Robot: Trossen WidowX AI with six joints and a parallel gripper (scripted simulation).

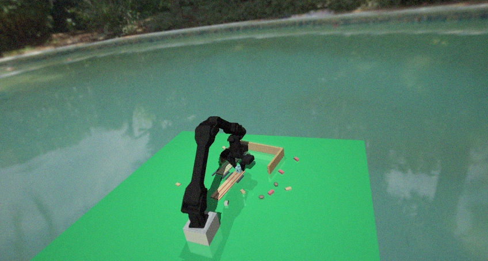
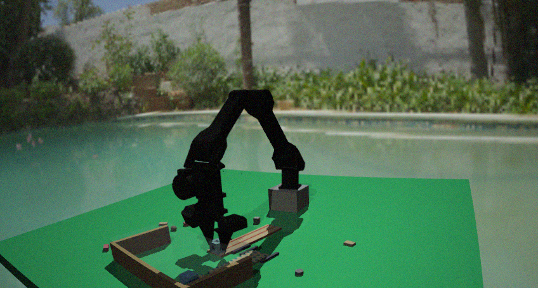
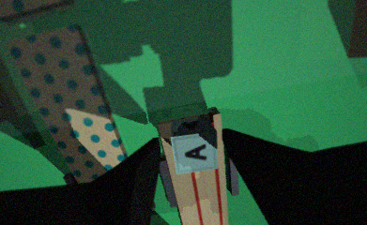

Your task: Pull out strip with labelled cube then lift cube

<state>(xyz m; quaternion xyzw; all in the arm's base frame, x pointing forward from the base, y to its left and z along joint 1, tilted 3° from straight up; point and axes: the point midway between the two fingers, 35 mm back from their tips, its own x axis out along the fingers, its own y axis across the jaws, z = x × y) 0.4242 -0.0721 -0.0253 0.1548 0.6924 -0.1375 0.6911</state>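
The pale blue cube [image 1: 238,169] [image 2: 215,244] [image 3: 195,157] marked "A" sits on the far end of the red-lined strip [image 1: 228,185] [image 2: 252,236] [image 3: 207,202], which looks unbroken where it shows. My gripper [image 1: 240,166] [image 2: 217,247] [image 3: 191,138] is open and low, with its fingers on either side of the cube and strip end. No firm grip on the cube shows. The dotted strip [image 2: 260,256] [image 3: 60,80] lies to the left in the wrist view. A gap separates it from another dotted piece [image 3: 18,6]. A dark blue block [image 2: 187,276] lies beyond, partly shaded.
Dark rails [image 3: 168,183] [image 3: 234,177] flank the red-lined strip. A low wooden wall [image 1: 263,148] [image 2: 139,263] encloses the far side. Small red, tan and grey pieces lie around, among them a red block [image 1: 270,192] and a grey disc [image 1: 261,196].
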